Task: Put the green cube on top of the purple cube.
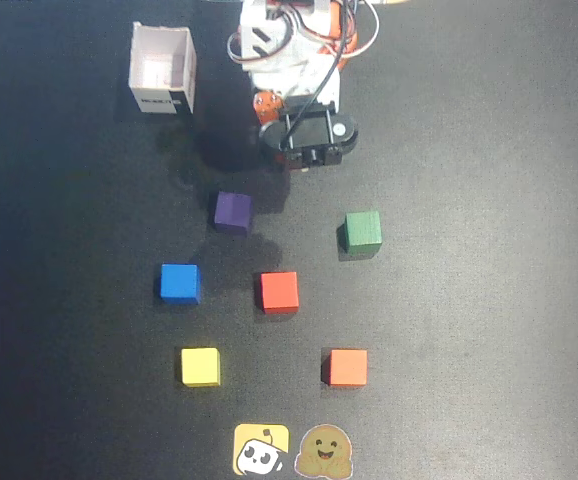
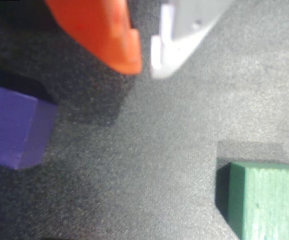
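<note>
The green cube (image 1: 363,232) sits on the black mat, right of centre in the overhead view. It is at the lower right in the wrist view (image 2: 269,200). The purple cube (image 1: 232,211) sits apart from it to the left, and shows at the left edge of the wrist view (image 2: 14,125). My gripper (image 2: 146,67) has an orange finger (image 2: 109,35) and a white finger (image 2: 184,30). Their tips are nearly together with nothing between them, above bare mat between the two cubes. In the overhead view the gripper (image 1: 266,108) is tucked back near the arm's base, behind both cubes.
An open white box (image 1: 162,70) stands at the back left. A blue cube (image 1: 180,282), red cube (image 1: 279,291), yellow cube (image 1: 200,366) and orange cube (image 1: 348,367) lie in front. Two stickers (image 1: 261,449) are at the front edge.
</note>
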Tool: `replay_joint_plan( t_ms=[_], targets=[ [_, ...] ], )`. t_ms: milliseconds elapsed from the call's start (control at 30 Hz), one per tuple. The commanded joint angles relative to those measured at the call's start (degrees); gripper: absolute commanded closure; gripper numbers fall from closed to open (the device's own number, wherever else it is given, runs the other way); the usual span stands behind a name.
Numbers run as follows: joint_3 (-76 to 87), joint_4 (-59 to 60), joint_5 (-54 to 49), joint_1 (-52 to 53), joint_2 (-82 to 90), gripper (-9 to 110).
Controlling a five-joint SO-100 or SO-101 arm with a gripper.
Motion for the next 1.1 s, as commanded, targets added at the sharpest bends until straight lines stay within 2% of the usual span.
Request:
replay_joint_plan(
  t_ms=[0, 133, 367, 700, 1067],
  targets=[
    [-0.26, 0.18, -0.44, 0.18, 0.62, 101],
    [-0.26, 0.09, 3.43, -0.79, 0.62, 101],
    [-1.58, -3.6, 1.49, -1.14, -0.79, 98],
    [-26.54, -6.94, 8.26, -7.65, -40.87, 88],
    [-28.74, -15.03, 20.48, -20.13, -50.27, 84]
  ],
)
